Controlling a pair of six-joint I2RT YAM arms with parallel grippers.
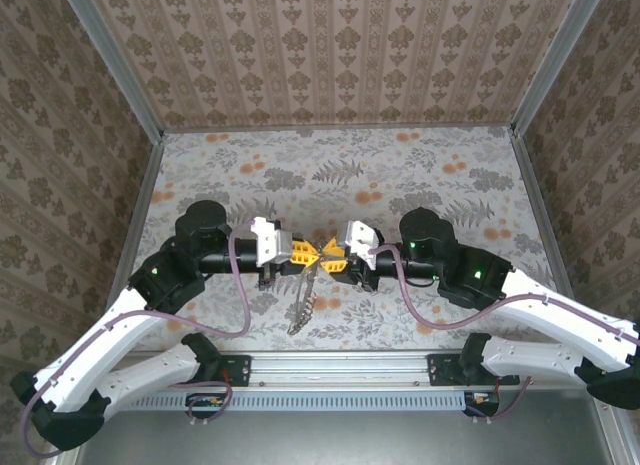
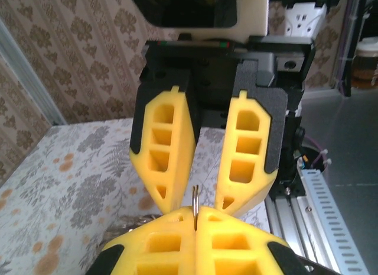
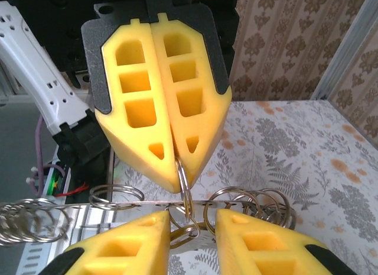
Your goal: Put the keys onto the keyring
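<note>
A: Above the worktop (image 1: 420, 175), which step is this?
B: Mid-threading. The left tool (image 2: 195, 219), pressed together, pinches the keyring (image 3: 183, 180) edge-on. The right tool (image 3: 192, 222) stands spread just beside it.
A: And the keys (image 1: 303, 313)?
B: Dangling beneath, I judge. Next the right tool must grip one and work it on.

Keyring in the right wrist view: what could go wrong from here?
1. The left gripper pinches the keyring by a thin edge at its very tips; it could slip or twist out.
2. The right gripper is open with its tips close against the left's; closing may clash the pads or miss the ring.
3. The linked rings hanging off it could snag or drag it askew.
</note>
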